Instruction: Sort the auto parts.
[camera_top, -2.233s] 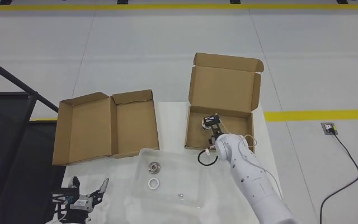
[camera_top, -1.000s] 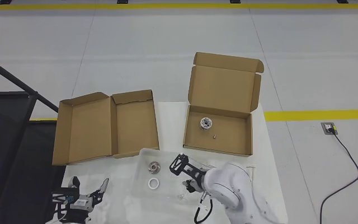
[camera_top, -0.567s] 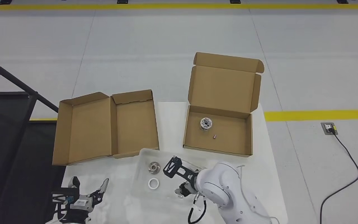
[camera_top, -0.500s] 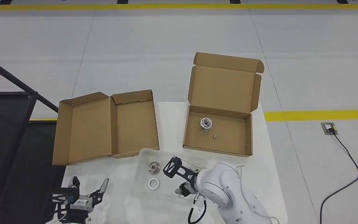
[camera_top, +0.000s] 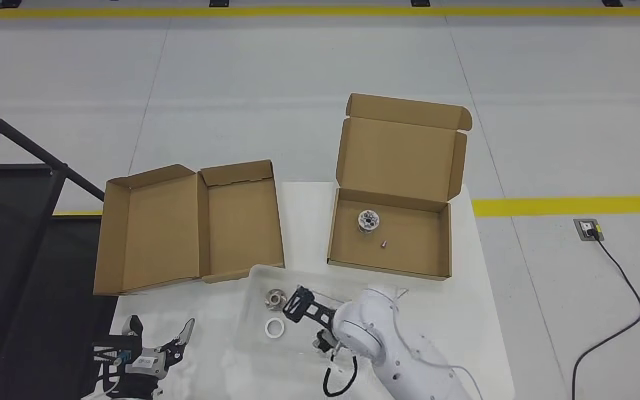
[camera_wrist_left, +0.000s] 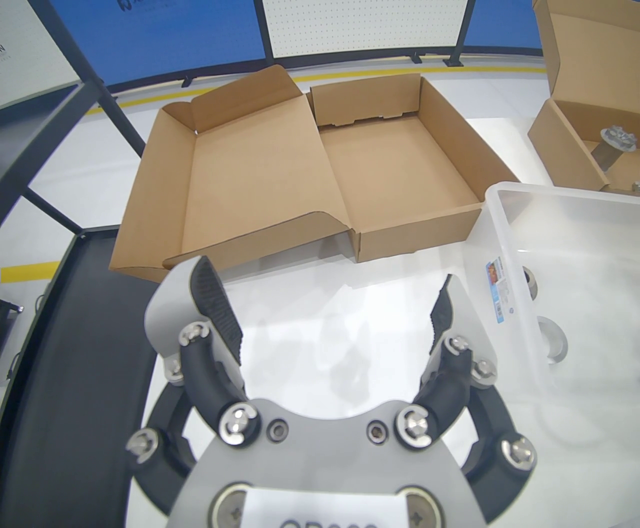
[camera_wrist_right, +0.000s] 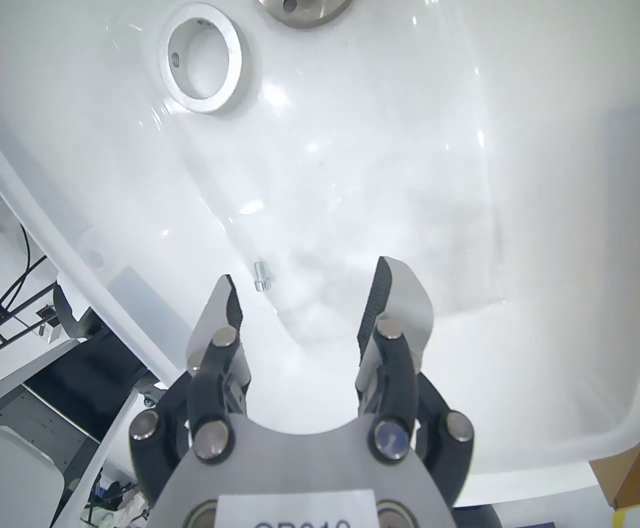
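Note:
A clear plastic bin (camera_top: 262, 275) sits at the table's front and holds a silver ring (camera_wrist_right: 205, 65), a flanged metal part (camera_wrist_right: 305, 7) and a small bolt (camera_wrist_right: 262, 276). My right gripper (camera_wrist_right: 306, 277) hangs open inside the bin, with the bolt just beside one fingertip and nothing between the jaws. From above, the right gripper (camera_top: 296, 303) is close to the flanged part (camera_top: 273, 297) and the ring (camera_top: 273, 328). In the right cardboard box (camera_top: 400, 262) lie a gear-like part (camera_top: 369, 218) and a small bolt (camera_top: 383, 240). My left gripper (camera_wrist_left: 325, 280) stands open and empty over the table's front left corner.
An empty cardboard box (camera_wrist_left: 395, 175) with its lid folded flat lies at the back left. A black frame and tray (camera_wrist_left: 75, 350) border the table's left edge. The right box's lid (camera_top: 400, 150) stands upright at the back.
My right arm left the gear-like part in the right box, swung over to the bin and has kept shifting left inside it. The left arm stays still.

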